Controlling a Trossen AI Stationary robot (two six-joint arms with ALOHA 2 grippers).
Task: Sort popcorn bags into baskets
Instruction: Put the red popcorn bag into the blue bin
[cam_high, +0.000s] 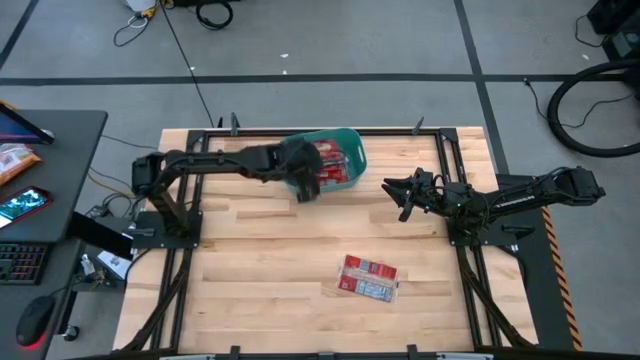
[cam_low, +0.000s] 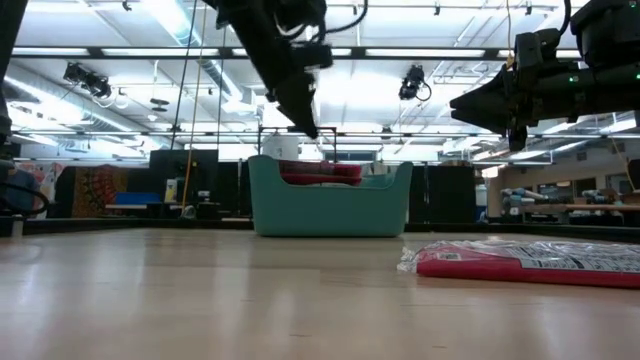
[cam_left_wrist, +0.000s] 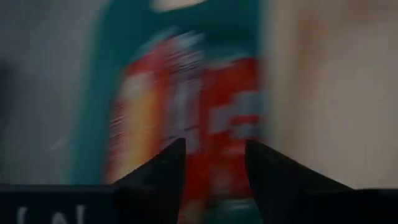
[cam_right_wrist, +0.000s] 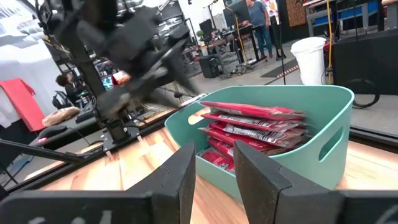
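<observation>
1. Writing: the red popcorn bags carry white and silver printed panels, but no word or brand on them can be made out from any view.
2. Left gripper (cam_high: 305, 187): over the near-left part of the teal basket (cam_high: 347, 141), above its rim. From its own wrist, the two dark fingers (cam_left_wrist: 163, 168) stand apart with a gap between them, nothing between, red bags blurred below. Jaws partly open, holding nothing, touching nothing that I can see.
3. Right gripper (cam_high: 392, 189): held in the air to the right of the basket, well clear of it, pointing toward it. Its wrist view shows the two fingers (cam_right_wrist: 180, 171) apart with a narrow gap, nothing in it. Open, holding nothing.
4. Basket count: one, toward the far middle of the wooden table (cam_high: 260, 290).
5. Bags in the basket: a stack of popcorn bags (cam_right_wrist: 255, 127) lying flat, piled up to and slightly above the rim; about six layers show from the right wrist, exact number cannot be told.
6. Bags on the table: one popcorn bag (cam_high: 368, 279) lying flat, near the front edge, right of centre, well apart from the basket and both grippers. It may be two overlapped; I cannot tell.
7. Left of the table: a dark desk (cam_high: 60, 150) with an orange packet (cam_high: 14, 160) and a phone (cam_high: 22, 204).
</observation>
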